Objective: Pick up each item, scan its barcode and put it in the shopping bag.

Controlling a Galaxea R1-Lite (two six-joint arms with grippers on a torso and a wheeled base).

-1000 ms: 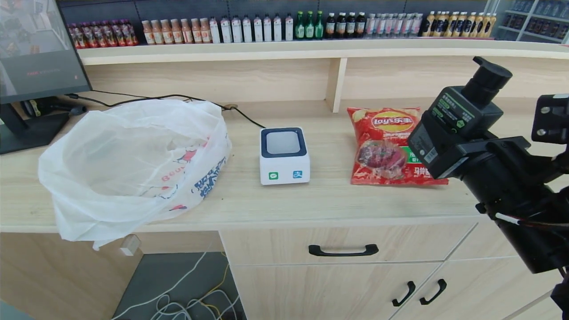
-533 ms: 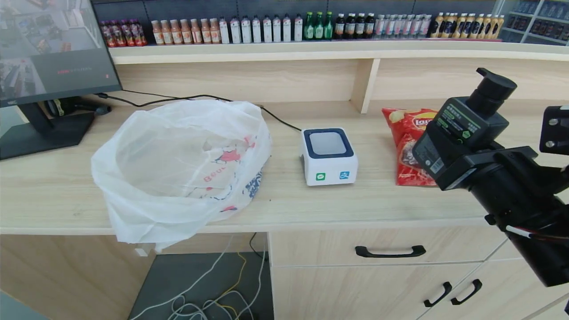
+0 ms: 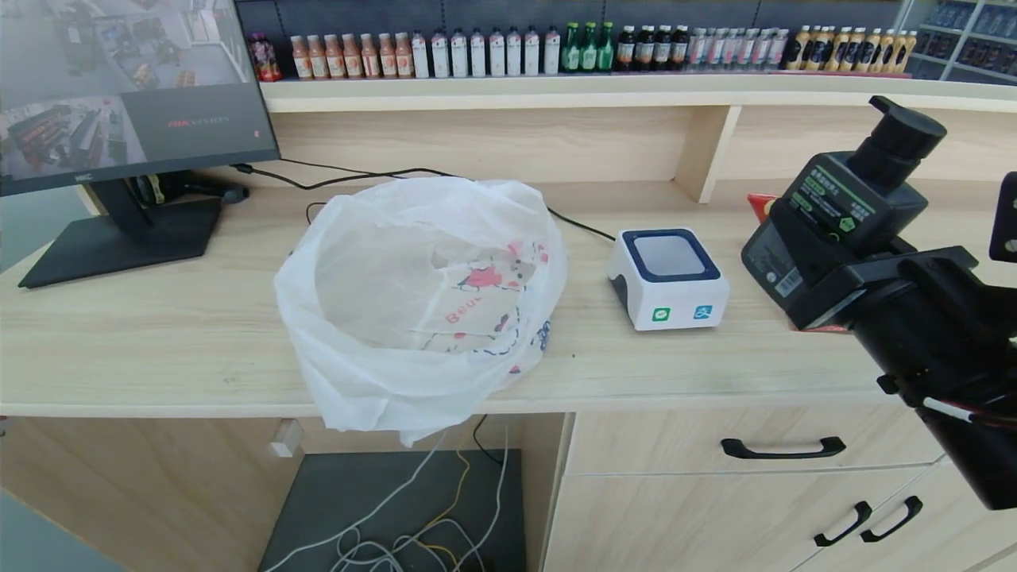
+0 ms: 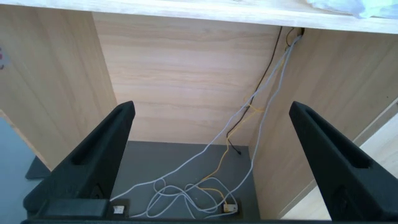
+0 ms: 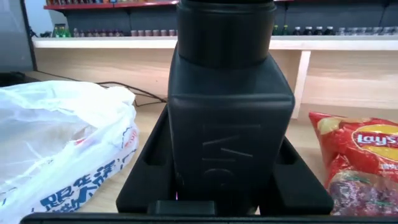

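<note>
On the desk (image 3: 159, 342), the white scanner (image 3: 667, 278) sits just left of the right pincer (image 5: 227, 186). The open shopping bag (image 3: 421, 294) slumps farther left, its near side hanging over the desk's front edge. A monitor (image 3: 127, 87) stands beyond the bag. The red chip bag (image 5: 360, 168) lies flat on the desk beneath and beyond the pincer, mostly hidden in the head view by the black bottle (image 3: 842, 214). The right pincer clamps this bottle's body above the desk, cap tilted up and away. The left pincer (image 4: 211, 109) hangs below the desk, fingers spread wide, facing loose cables (image 4: 205, 180) on the floor.
</note>
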